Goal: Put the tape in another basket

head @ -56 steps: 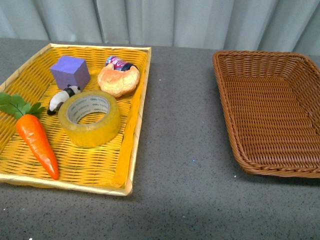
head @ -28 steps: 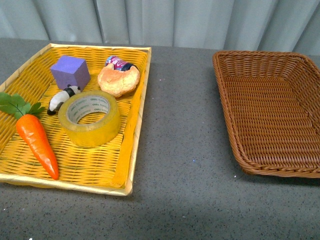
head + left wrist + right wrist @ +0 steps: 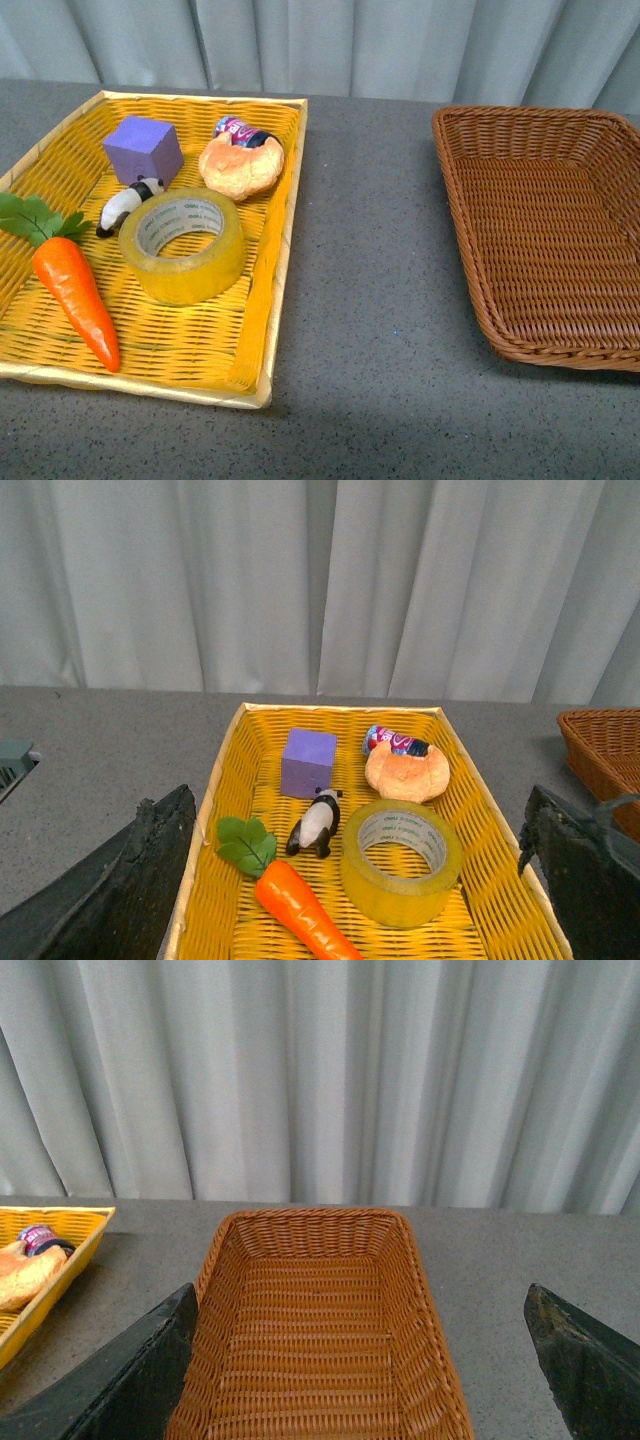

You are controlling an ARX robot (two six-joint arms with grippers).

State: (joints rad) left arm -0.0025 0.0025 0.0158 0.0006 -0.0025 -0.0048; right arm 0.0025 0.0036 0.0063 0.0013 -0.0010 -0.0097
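Note:
The tape (image 3: 182, 247), a wide yellowish roll with a white printed core, lies flat in the yellow tray (image 3: 268, 270) at the left. It also shows in the left wrist view (image 3: 401, 875). The brown wicker basket (image 3: 470, 230) stands empty at the right and shows in the right wrist view (image 3: 205, 1360). Neither arm shows in the front view. My left gripper (image 3: 365, 880) is open, raised over the near part of the tray with the tape between its fingers' line of sight. My right gripper (image 3: 360, 1360) is open above the near end of the basket.
In the tray with the tape lie an orange carrot (image 3: 76, 297), a purple cube (image 3: 144, 149), a small panda figure (image 3: 123, 205), a bread bun (image 3: 240, 166) and a small can (image 3: 240, 130). Grey tabletop (image 3: 370, 300) separates tray and basket. A curtain hangs behind.
The whole scene has shifted slightly right and down in the front view, as if the camera moved. Nothing in the tray or basket has moved.

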